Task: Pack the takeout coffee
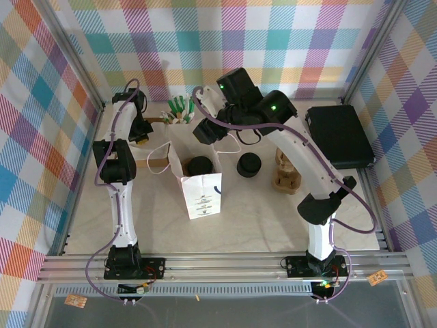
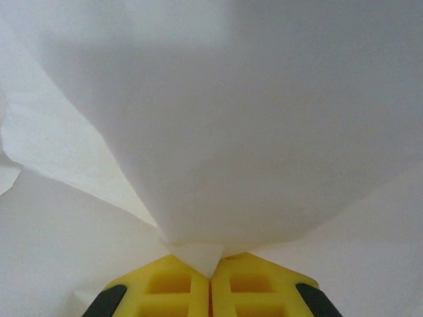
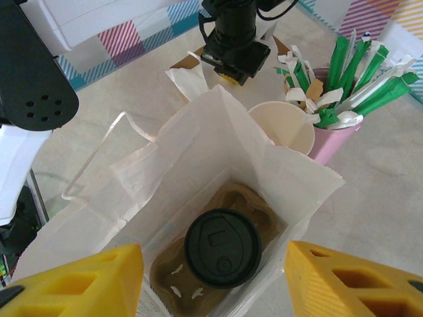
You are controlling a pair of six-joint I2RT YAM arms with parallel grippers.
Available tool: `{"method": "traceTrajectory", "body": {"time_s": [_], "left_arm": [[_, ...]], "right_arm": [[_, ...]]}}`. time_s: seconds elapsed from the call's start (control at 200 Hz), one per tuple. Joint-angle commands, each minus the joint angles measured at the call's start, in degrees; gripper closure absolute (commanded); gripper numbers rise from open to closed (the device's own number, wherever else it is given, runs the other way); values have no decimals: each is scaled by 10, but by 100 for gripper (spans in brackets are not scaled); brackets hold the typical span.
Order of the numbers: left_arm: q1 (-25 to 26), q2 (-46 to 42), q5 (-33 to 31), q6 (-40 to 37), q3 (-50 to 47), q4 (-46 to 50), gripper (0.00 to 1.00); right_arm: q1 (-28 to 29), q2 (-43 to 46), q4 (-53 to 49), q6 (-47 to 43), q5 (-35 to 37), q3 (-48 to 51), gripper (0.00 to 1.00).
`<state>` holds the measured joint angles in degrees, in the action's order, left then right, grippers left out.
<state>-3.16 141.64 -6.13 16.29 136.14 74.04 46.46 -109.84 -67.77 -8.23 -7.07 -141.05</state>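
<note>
coffee [image 3: 221, 247] sits upright, lid on, in a carrier [image 3: 261, 211] inside the open bag [image 3: 198, 139]. your right gripper [image 3: 215, 277] hangs released above the bag mouth. your left gripper [image 2: 210, 284] is clenched on white paper [image 2: 231, 132].

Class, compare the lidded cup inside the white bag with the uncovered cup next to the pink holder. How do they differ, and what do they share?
The lidded cup wears a black lid; the uncovered cup has an open mouth. The lidded cup sits in a brown carrier inside the white bag; the uncovered cup stands outside it, beside the pink holder. Both stand upright.
</note>
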Motion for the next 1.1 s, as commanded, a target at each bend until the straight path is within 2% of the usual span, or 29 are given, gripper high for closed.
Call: {"method": "traceTrajectory", "body": {"time_s": [0.0,0.12,0.35,0.47,0.54,0.615,0.735,0.815,0.905,0.985,1.095], "left_arm": [[-8,-54,-15,3,18,16,95],[-8,-78,-18,8,19,15,100],[-6,-165,-12,24,16,-1,100],[11,-247,0,15,-21,-48,100],[34,-308,16,-12,-62,-101,100],[73,-377,-4,-49,-116,-159,100],[153,-489,-46,-121,-204,-252,100],[212,-556,-49,-174,-266,-321,100],[260,-636,-6,-208,-356,-418,100],[272,-693,46,-196,-417,-487,100],[283,-728,82,-185,-428,-491,100]], "right_arm": [[-3,10,6,-10,-9,4,41],[-3,13,12,-11,-9,4,41],[-10,15,41,17,4,-8,40],[-34,16,71,84,-41,-19,38],[-48,16,94,123,-82,-19,38],[-52,17,117,156,-110,-20,37],[-52,17,150,199,-158,-20,35],[-52,17,173,230,-183,-20,34],[-52,16,193,258,-201,-19,32],[-52,20,208,268,-216,-15,30],[-52,25,216,273,-219,-13,27]]}}
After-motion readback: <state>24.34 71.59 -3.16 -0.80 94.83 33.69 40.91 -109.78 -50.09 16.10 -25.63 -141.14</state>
